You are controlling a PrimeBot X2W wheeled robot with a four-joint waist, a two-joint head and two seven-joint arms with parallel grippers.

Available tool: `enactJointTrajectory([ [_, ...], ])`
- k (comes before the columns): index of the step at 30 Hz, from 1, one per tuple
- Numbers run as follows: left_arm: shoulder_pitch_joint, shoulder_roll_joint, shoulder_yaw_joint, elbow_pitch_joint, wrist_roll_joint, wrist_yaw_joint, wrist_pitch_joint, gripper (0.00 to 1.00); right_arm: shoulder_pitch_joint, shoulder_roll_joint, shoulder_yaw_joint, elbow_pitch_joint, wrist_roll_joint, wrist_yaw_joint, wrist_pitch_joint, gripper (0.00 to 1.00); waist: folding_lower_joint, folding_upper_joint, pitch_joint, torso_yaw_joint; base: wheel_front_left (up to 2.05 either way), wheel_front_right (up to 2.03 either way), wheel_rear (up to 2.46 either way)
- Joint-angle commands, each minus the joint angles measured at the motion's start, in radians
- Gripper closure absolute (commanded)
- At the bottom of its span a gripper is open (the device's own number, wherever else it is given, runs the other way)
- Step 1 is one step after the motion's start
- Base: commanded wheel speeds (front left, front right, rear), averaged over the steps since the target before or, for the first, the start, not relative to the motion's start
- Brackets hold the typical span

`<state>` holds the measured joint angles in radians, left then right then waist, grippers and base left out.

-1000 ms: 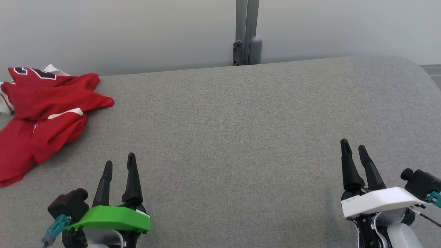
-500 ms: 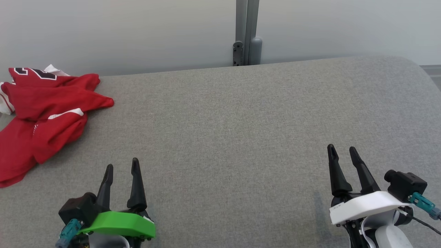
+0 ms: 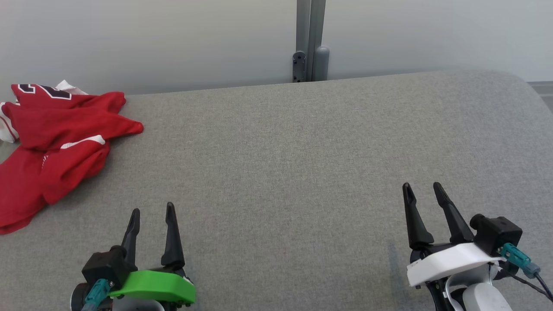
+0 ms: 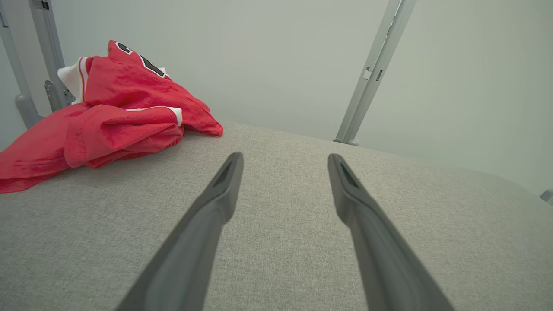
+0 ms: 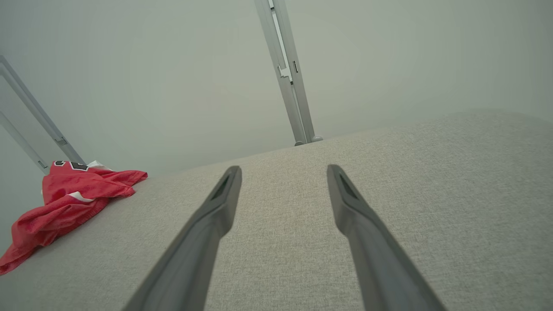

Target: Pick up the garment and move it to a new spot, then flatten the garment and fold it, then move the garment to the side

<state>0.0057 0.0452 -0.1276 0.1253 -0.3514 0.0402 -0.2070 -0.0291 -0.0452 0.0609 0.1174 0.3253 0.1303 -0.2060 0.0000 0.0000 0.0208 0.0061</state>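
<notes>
Both tools are open and hold nothing. At the near left, the left tool (image 3: 153,207), with a green cover on its wrist, rests low over the grey fabric surface (image 3: 285,147), its two dark fingers (image 3: 172,237) spread apart and pointing toward the far edge. At the near right, the right tool (image 3: 421,184), with a white cover on its wrist, has its fingers parted the same way over bare fabric. The red jersey (image 3: 60,129) lies crumpled at the far left of the surface, well apart from both tools and nearer the left one. It shows white trim and part of a dark number on its far fold, and its left part runs out of the head view. Behind the far edge, a grey metal post (image 3: 310,39) stands against a pale wall (image 3: 173,39).
</notes>
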Motion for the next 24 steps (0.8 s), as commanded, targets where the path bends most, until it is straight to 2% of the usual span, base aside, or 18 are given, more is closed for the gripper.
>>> enactJointTrajectory([
  [1, 0.01, 0.007, 0.002, -0.002, 0.03, 0.004, -0.01, 0.0, -0.001, -0.006, 0.004, -0.003, -0.028, 0.001, -0.011, 0.0, 0.0, 0.0, 0.0, 0.0, 0.0, 0.0, 0.0],
  [24, 0.04, 0.008, -0.004, 0.025, 0.166, 0.012, -0.052, 0.0, 0.026, -0.007, 0.031, 0.007, -0.205, 0.001, -0.054, 0.0, 0.0, 0.0, -0.018, 0.002, 0.0, 0.0, 0.0],
])
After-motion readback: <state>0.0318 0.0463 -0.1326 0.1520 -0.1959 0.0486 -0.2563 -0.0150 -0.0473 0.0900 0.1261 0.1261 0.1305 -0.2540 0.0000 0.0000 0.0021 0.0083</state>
